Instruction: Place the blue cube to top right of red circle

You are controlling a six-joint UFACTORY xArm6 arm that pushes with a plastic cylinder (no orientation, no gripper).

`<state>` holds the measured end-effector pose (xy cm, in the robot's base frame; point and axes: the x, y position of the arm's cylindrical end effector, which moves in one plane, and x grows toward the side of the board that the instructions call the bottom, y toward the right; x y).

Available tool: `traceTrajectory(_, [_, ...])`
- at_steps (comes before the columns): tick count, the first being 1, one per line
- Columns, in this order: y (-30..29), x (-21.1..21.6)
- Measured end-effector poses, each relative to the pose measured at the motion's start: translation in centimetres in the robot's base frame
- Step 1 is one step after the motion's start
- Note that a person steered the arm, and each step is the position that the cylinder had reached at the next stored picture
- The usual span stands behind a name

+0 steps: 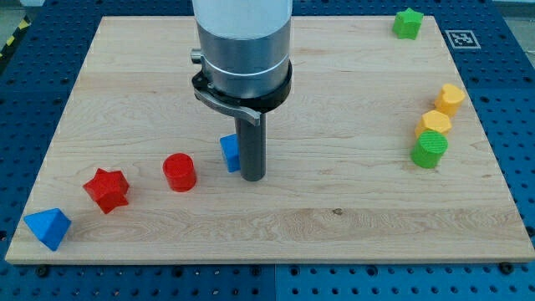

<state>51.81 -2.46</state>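
The blue cube (pixel 230 153) sits on the wooden board, partly hidden behind my rod. The red circle (pixel 179 172), a short cylinder, stands to the cube's left and slightly lower in the view. My tip (pixel 253 177) rests on the board right against the cube's right side, just below its level. The cube is to the upper right of the red circle, with a small gap between them.
A red star block (pixel 106 189) and a blue triangular block (pixel 48 227) lie at the lower left. A green block (pixel 408 22) is at the top right. Two yellow blocks (pixel 450 99) (pixel 435 124) and a green cylinder (pixel 429 150) cluster at the right. The wooden board (pixel 334 217) ends near the view's bottom.
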Motion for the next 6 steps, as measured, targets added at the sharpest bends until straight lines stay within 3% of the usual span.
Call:
traceTrajectory(2, [0.0,-1.2])
traceTrajectory(3, [3.0,0.9])
traceTrajectory(4, [11.3,3.6])
traceTrajectory(6, [27.0,2.9])
